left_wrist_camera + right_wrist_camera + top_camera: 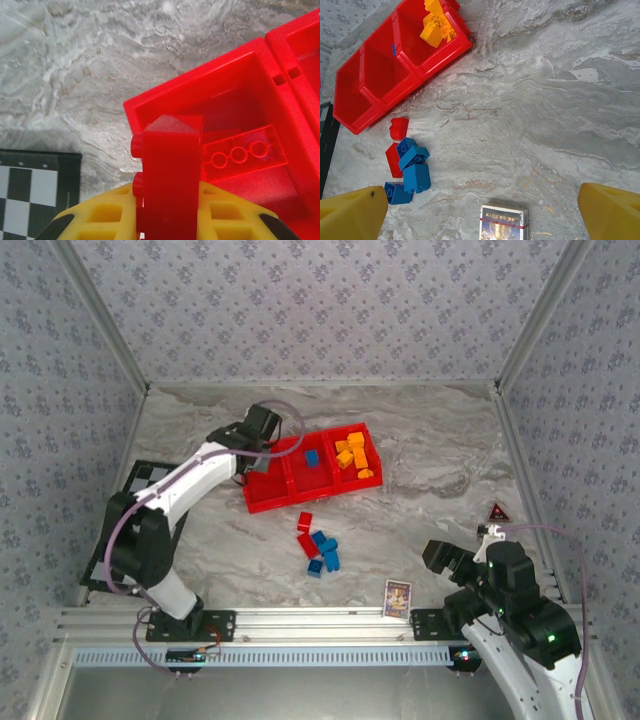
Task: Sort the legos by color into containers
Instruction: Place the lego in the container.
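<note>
Fingers on my left gripper [169, 220] stand clenched on a red lego [172, 165], upright at lower centre over the red tray's end compartment [225, 100], right gripper [482, 212] spread wide holding nothing; I judge the piece light, rigid and slick, best pinched across flat sides

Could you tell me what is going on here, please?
The left gripper, shut on a red brick, holds it over the red tray's left compartment, where another red brick lies. The middle compartment has a blue brick, the right one the orange-yellow bricks. On the table, red and blue bricks lie loose. The right gripper hangs open.
</note>
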